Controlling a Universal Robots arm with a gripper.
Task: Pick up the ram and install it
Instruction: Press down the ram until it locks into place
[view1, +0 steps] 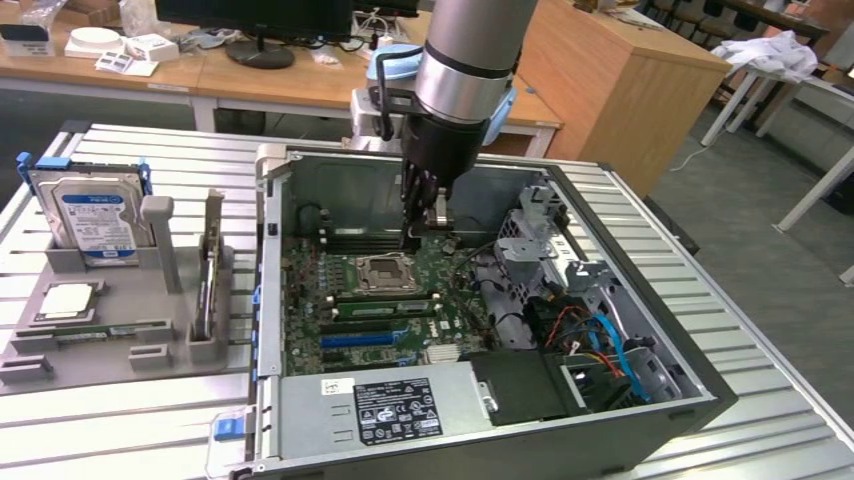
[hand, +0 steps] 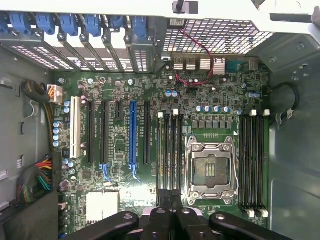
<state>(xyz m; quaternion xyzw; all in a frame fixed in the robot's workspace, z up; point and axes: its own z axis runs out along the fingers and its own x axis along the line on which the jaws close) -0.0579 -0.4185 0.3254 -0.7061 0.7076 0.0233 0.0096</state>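
My gripper (view1: 434, 222) hangs inside the open computer case (view1: 274, 300), above the motherboard (hand: 120, 145). Its black fingers (hand: 161, 200) are pressed together, and I see no stick between them. They sit over the near end of the memory slots (hand: 170, 150) beside the empty processor socket (hand: 210, 170). More memory slots (hand: 252, 160) lie on the socket's other side. At the exterior view's left, a long green ram stick (view1: 94, 329) lies in a grey fixture (view1: 80, 365). A second thin stick (view1: 210, 265) stands on edge there. Which of the two is the ram to move I cannot tell.
The fixture also holds an upright hard drive (view1: 91, 222) and a square silver processor (view1: 70, 298). Inside the case are a power supply (view1: 394, 408), a drive cage with coloured cables (view1: 601, 345), and blue card clips (hand: 90, 22) along one wall. Desks (view1: 267, 85) stand behind.
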